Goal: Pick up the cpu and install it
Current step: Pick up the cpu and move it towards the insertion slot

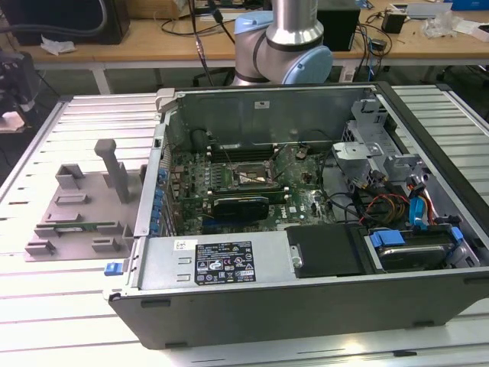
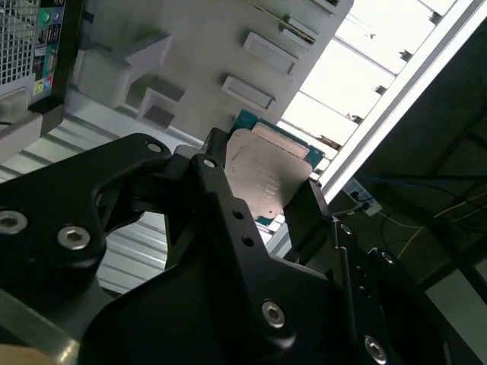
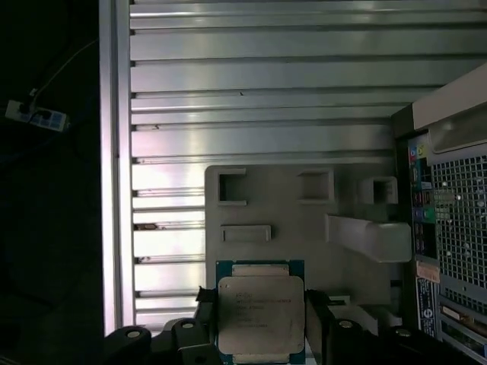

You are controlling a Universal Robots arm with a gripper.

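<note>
Presently, in the first wrist view, the gripper (image 3: 260, 306) is clamped on the cpu (image 3: 260, 319), fingers (image 3: 316, 315) on two opposite edges, silver top facing the camera, above the grey fixture tray (image 3: 304, 228) beside the computer case (image 3: 456, 198).

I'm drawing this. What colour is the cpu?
The cpu has a silver-grey top and a green edge, clearest in the first wrist view.

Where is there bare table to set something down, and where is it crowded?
Bare table slats lie below the fixture in the exterior view, left of the case. More run beside the case on the exterior view's right. Inside the case it is crowded: card, cables. The jaws hold the cpu.
</note>
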